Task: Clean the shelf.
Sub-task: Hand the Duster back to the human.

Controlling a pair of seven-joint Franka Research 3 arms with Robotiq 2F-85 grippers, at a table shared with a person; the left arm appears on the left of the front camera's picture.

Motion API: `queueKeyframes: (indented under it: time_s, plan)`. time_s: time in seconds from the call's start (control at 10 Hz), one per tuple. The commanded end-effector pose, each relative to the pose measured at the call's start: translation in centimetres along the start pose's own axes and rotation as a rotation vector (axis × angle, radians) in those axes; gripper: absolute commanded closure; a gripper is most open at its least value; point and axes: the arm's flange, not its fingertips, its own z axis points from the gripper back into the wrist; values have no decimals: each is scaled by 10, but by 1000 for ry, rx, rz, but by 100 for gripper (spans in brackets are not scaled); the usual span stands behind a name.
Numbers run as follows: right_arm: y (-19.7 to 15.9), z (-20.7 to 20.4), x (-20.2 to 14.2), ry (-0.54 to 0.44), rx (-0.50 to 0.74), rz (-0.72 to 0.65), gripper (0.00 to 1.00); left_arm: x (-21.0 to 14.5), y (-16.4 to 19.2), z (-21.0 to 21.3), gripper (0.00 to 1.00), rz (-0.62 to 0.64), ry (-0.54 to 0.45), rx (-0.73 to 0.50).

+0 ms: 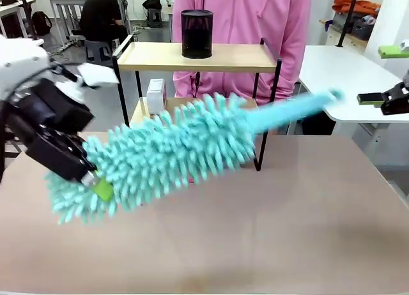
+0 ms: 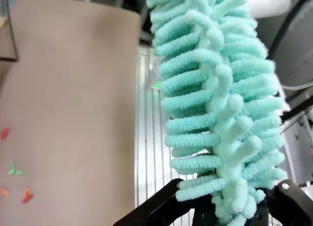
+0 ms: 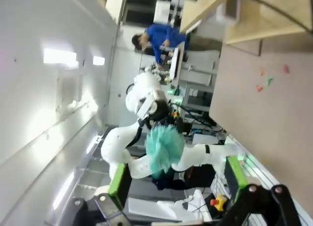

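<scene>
Front view: left gripper [image 1: 96,180] clamps the duster [image 1: 166,151] by its fluffy head; soft, light, likely floppy, so the stiff handle [image 1: 294,110] looks the firmer hold. Right gripper [image 3: 176,187] gapes, empty. Shelf [image 1: 198,57] stands behind, top board carrying a black cup [image 1: 196,33], contents unseen.

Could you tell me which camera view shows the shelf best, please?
The front view: the shelf stands whole behind the duster, both boards and the black frame visible. The right wrist view catches only its board edges; the left wrist view, barely a corner.
</scene>
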Motion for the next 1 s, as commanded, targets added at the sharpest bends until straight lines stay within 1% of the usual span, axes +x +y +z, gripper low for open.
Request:
queueKeyframes:
  time_s: [0.0, 0.1, 0.2, 0.3, 0.4, 0.5, 0.6, 0.7, 0.9]
  plan:
    - [6, 8, 9, 61, 76, 13, 0, -11, -12, 3, 100, 64, -60, 36]
    - [6, 8, 9, 61, 76, 13, 0, 0, 0, 0, 100, 0, 0, 0]
    - [6, 8, 9, 61, 76, 13, 0, 0, 0, 0, 100, 0, 0, 0]
    - [6, 8, 9, 61, 76, 13, 0, -10, -4, 15, 85, 27, -39, 39]
    - [6, 8, 9, 61, 76, 13, 0, 6, -9, 21, 85, -12, -117, 50]
    - [6, 8, 9, 61, 76, 13, 0, 13, -16, 39, 85, -26, -207, 73]
    - [6, 8, 9, 61, 76, 13, 0, 12, -27, 64, 85, -33, -315, 125]
    - [6, 8, 9, 61, 76, 13, 0, 2, -39, 97, 85, -28, -452, 207]
    - [6, 8, 9, 61, 76, 13, 0, -33, -52, 147, 85, 63, -687, 337]
